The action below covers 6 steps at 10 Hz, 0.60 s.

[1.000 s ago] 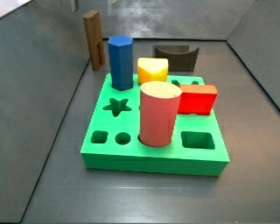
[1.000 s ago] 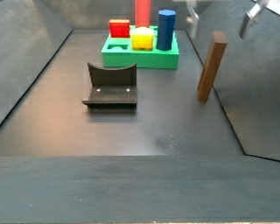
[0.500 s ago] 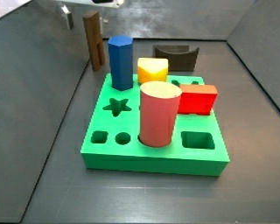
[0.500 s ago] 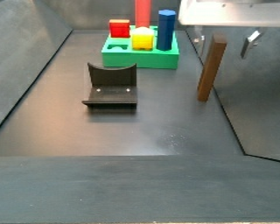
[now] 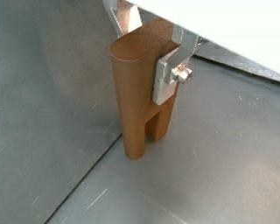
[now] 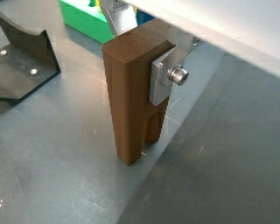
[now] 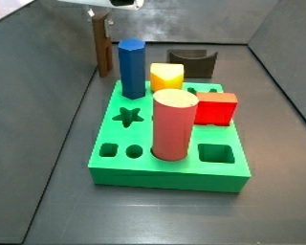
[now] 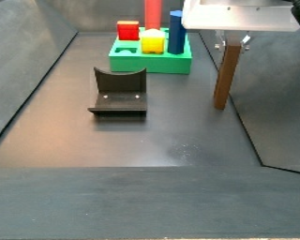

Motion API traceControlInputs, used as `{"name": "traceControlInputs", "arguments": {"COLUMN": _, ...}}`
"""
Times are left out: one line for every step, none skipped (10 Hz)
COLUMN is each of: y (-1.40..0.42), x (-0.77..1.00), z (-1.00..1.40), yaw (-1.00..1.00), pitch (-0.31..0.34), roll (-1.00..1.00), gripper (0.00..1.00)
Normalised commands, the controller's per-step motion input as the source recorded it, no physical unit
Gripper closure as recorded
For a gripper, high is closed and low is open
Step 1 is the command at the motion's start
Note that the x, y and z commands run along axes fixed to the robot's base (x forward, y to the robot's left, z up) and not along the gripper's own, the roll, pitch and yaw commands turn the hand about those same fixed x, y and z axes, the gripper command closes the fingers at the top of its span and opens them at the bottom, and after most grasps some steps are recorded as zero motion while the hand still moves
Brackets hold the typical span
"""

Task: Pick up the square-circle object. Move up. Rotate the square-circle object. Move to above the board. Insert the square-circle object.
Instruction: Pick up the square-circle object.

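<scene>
The square-circle object [image 8: 224, 80] is a tall flat brown block with two prongs at its lower end. It stands upright on the dark floor, beside the wall, as a side view [image 7: 102, 43] shows. My gripper [image 8: 232, 41] is at the block's top, a silver finger plate [image 5: 166, 74] pressed on each side, shut on it. Both wrist views show this grip: the gripper [image 5: 143, 48] [image 6: 140, 48] and the block [image 6: 129, 114] below it. The green board [image 7: 168, 179] lies apart from the block, also in the side view [image 8: 153, 64].
On the board stand a blue prism [image 7: 131, 69], a pink-red cylinder [image 7: 174, 124], a red cube [image 7: 216, 108] and a yellow piece [image 7: 166, 77]. The fixture [image 8: 119, 92] stands on the floor near the board. Grey walls enclose the floor.
The gripper came down over the top of the brown block and its fingers closed in on the block's sides. The block has not moved.
</scene>
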Motion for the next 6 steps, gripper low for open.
{"name": "traceControlInputs", "arguments": {"y": 0.0, "x": 0.0, "z": 0.0, "yaw": 0.0, "pitch": 0.0, "roll": 0.0, "gripper": 1.0}}
{"name": "traceControlInputs", "arguments": {"y": 0.0, "x": 0.0, "z": 0.0, "yaw": 0.0, "pitch": 0.0, "roll": 0.0, "gripper": 1.0}}
{"name": "traceControlInputs", "arguments": {"y": 0.0, "x": 0.0, "z": 0.0, "yaw": 0.0, "pitch": 0.0, "roll": 0.0, "gripper": 1.0}}
{"name": "traceControlInputs", "arguments": {"y": 0.0, "x": 0.0, "z": 0.0, "yaw": 0.0, "pitch": 0.0, "roll": 0.0, "gripper": 1.0}}
{"name": "traceControlInputs", "arguments": {"y": 0.0, "x": 0.0, "z": 0.0, "yaw": 0.0, "pitch": 0.0, "roll": 0.0, "gripper": 1.0}}
{"name": "traceControlInputs", "arguments": {"y": 0.0, "x": 0.0, "z": 0.0, "yaw": 0.0, "pitch": 0.0, "roll": 0.0, "gripper": 1.0}}
